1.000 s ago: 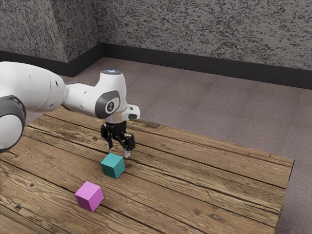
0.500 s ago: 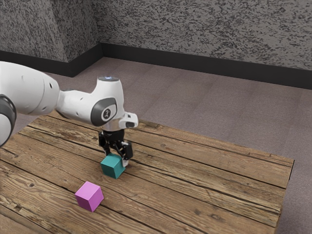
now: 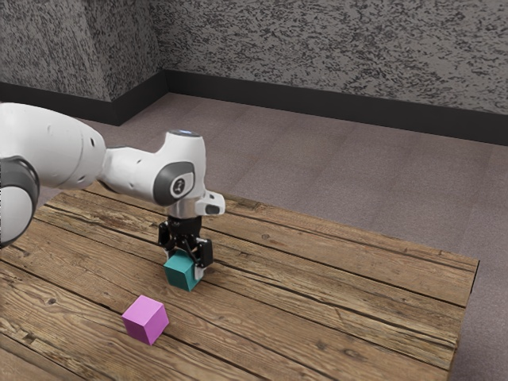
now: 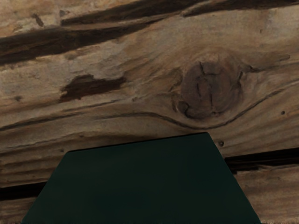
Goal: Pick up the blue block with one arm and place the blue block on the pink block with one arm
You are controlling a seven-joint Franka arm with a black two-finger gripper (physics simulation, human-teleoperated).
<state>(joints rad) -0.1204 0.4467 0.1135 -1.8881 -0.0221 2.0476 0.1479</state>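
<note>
Since a second ago the white robot arm [image 3: 131,168] has come down, so that its black two-finger gripper [image 3: 186,255], which then hung just above and behind the small teal-tinted blue block [image 3: 181,276], now sits low over the cube's top and hides its upper edge; neither block has shifted. At the exterior view's left the arm's bulky white links reach in over the weathered wooden plank table [image 3: 357,305]. Next comes the small pink block [image 3: 145,319], a cube lying flat on the planks near the table's front, apart from everything else. Just up and to the exterior view's right of it stands the blue block, also flat on the table directly beneath the hand. Being a cube, it has no long axis; one vertical corner edge faces the camera, and its lower edges run roughly along the plank grain. The gripper straddles the cube, but whether it has clenched on the cube or is merely poised around it cannot be told. Farther right the planks stretch bare to the table's edge, with the mauve floor [image 3: 373,167] and the grey speckled wall [image 3: 333,48] behind. In the wrist view the blue block [image 4: 140,184] looms dark just under the hand, its far edge lying nearly along the grain of the table [image 4: 117,56], close to a round dark knot [image 4: 210,88] in the wood.
</note>
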